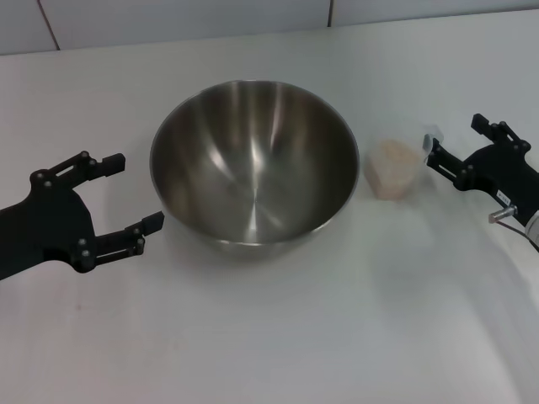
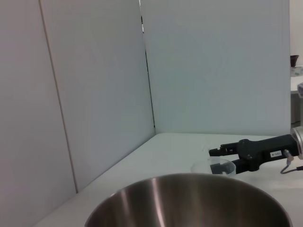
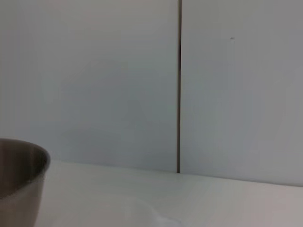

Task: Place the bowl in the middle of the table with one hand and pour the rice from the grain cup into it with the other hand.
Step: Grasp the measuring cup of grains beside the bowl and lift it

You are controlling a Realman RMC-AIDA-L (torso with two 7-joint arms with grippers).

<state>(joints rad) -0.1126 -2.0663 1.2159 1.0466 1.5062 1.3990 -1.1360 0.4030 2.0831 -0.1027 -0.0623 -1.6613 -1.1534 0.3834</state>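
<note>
The steel bowl [image 1: 253,164] stands empty in the middle of the white table [image 1: 269,337]. My left gripper [image 1: 133,192] is open and empty, just left of the bowl's rim and apart from it. The clear grain cup [image 1: 392,168], filled with pinkish-beige rice [image 1: 392,158], stands upright just right of the bowl. My right gripper [image 1: 455,136] is open and empty, close to the cup's right side. The left wrist view shows the bowl [image 2: 189,203], with the right gripper [image 2: 214,159] and the cup's rim [image 2: 210,166] beyond it. The right wrist view shows the bowl's edge [image 3: 19,179].
A pale panelled wall [image 1: 168,21] runs along the table's far edge. In the wrist views it rises behind the table, with a dark seam [image 3: 179,85] between panels. White tabletop stretches in front of the bowl and both grippers.
</note>
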